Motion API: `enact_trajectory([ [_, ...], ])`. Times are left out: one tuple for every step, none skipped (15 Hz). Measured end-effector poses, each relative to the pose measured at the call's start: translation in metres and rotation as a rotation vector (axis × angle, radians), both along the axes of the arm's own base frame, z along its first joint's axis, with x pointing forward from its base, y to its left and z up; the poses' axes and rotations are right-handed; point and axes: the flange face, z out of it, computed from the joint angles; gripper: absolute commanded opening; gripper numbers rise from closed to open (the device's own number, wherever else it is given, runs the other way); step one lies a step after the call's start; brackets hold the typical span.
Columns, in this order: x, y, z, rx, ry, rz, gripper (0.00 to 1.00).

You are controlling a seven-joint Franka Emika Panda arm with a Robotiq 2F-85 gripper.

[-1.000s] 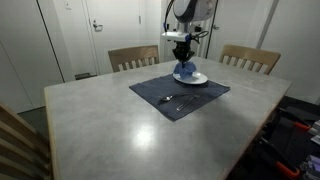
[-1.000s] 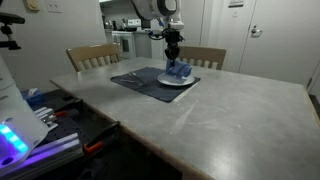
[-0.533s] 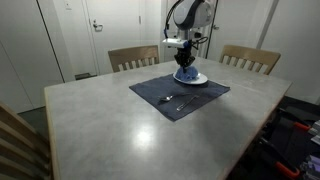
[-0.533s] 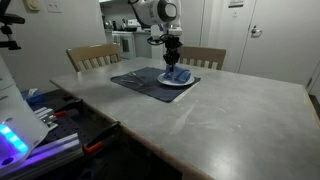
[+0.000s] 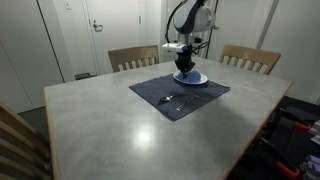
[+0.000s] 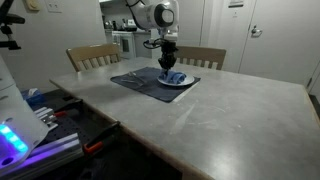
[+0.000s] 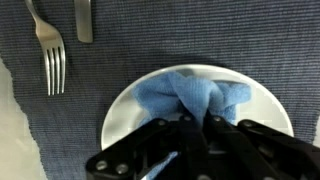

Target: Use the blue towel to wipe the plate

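While the gripper [image 7: 192, 122] clamps the blue towel [image 7: 185, 97], the plate [image 7: 124, 118] shows bare rim — both sides.

A white robot arm [image 5: 196, 18] built of smooth, rounded segments with darker bands at the joints. A thin dark cable [image 5: 172, 16] curves beside it. At its end is a black metal gripper [image 7: 195, 120] with angular, linked fingers [image 7: 150, 140], matte with faint pale edges.

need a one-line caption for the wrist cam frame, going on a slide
End effector pinching the bunched blue towel on the white plate, fork lying apart on the dark placemat.
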Motion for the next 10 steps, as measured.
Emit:
enact_trajectory([
  [-0.002, 0.001, -0.003, 0.008, 0.006, -0.005, 0.02],
  [-0.004, 0.002, -0.004, 0.014, 0.009, -0.01, 0.02],
  [-0.005, 0.002, -0.005, 0.017, 0.012, -0.014, 0.02],
  [-0.005, 0.001, -0.006, 0.019, 0.013, -0.018, 0.02],
  [-0.006, 0.0, -0.006, 0.021, 0.015, -0.022, 0.02],
  [-0.007, -0.002, -0.007, 0.021, 0.017, -0.025, 0.02],
  [-0.007, -0.004, -0.008, 0.022, 0.021, -0.028, 0.02],
  [-0.008, -0.006, -0.008, 0.022, 0.025, -0.031, 0.02],
  [-0.009, -0.008, -0.009, 0.023, 0.03, -0.035, 0.02],
  [-0.01, -0.011, -0.009, 0.023, 0.035, -0.04, 0.02],
])
